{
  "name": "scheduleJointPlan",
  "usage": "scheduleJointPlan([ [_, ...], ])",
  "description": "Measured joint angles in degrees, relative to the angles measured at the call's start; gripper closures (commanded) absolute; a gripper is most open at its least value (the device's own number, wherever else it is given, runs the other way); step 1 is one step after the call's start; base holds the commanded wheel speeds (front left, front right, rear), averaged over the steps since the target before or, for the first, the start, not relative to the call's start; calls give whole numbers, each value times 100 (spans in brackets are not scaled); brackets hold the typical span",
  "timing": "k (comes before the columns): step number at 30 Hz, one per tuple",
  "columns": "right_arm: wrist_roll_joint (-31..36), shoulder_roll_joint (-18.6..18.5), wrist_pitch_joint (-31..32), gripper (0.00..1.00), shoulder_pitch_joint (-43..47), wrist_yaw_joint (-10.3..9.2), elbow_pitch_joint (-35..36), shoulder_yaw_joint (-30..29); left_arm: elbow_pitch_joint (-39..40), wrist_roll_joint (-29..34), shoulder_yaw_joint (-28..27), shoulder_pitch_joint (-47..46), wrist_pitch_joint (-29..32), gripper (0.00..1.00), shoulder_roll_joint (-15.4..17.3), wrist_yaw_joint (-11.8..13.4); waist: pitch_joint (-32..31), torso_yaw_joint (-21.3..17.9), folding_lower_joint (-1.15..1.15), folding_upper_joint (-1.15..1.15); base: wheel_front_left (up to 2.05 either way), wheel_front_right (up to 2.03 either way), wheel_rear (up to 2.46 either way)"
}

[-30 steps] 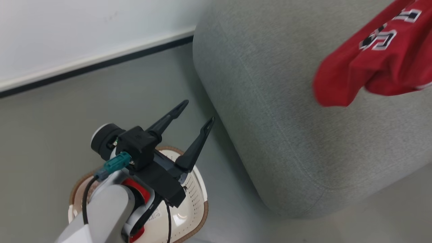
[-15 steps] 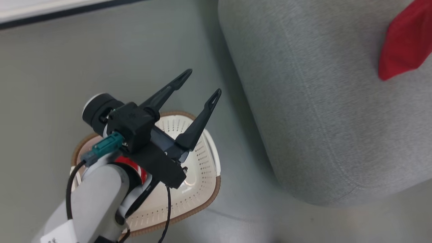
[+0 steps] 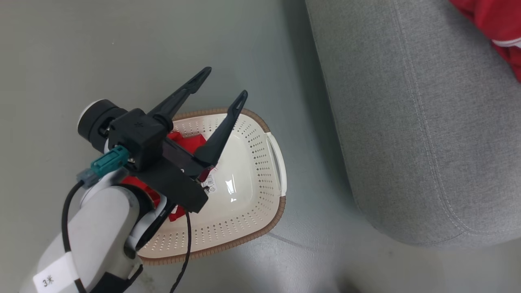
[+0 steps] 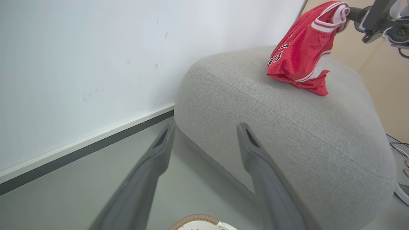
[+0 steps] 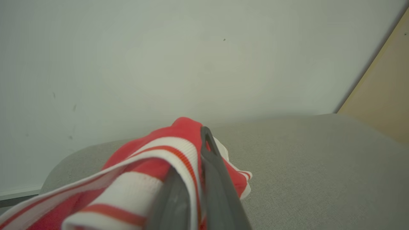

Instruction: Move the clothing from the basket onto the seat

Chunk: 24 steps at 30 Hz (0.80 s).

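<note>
The right gripper [image 5: 195, 150] clamps a jersey [image 4: 297, 57] over the sofa cushion [image 4: 287, 127] to drop it there, while the left gripper [image 3: 224, 84] hangs open above the basket [image 3: 281, 207] and its other garment [image 3: 193, 142].

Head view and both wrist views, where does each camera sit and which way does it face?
Head view: on head, looking down at cream perforated plastic basket and grey fabric seat; open left gripper shows.
Left wrist view: faces seat and white wall; own spread fingers.
Right wrist view: faces wall; right gripper shut on red white-striped jersey.
Both wrists: jersey, seat.
</note>
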<state>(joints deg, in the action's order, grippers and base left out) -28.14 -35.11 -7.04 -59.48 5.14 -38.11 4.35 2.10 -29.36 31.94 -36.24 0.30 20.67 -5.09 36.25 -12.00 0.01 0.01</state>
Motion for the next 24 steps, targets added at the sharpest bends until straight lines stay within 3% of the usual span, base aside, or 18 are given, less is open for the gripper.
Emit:
scheduleJointPlan([
  [5,107,5,213,100,186,-41,-627,81,-146,-19,-38,3,-51,0,42,-2,-20,19,0,0,0,0,0],
  [11,253,183,350,98,265,43,-910,460,-320,-88,-45,12,-151,0,2,-4,-151,7,-1,0,0,0,0],
  [12,266,266,357,89,271,46,-962,530,-368,-135,-46,12,-190,0,-9,-5,-182,4,-1,0,0,0,0],
  [13,278,327,403,65,284,66,-1010,590,-402,-148,-47,13,-201,0,-19,-5,-217,1,-1,-1,0,0,0],
  [14,299,379,406,54,300,90,-1056,635,-447,-157,-48,14,-225,0,-29,-18,-254,-2,-1,-1,0,0,0],
  [15,304,402,457,14,312,93,-1115,678,-495,-175,-52,18,-263,0,-45,-45,-296,-5,-1,-1,0,0,0],
  [16,304,402,516,0,311,101,-1205,698,-528,-189,-53,30,-289,0,-58,-46,-339,-8,-1,-1,0,0,0],
  [24,307,398,936,0,496,182,-1639,1039,-916,-300,-164,213,-578,0,-170,-46,-800,-27,-1,-1,0,0,0],
])
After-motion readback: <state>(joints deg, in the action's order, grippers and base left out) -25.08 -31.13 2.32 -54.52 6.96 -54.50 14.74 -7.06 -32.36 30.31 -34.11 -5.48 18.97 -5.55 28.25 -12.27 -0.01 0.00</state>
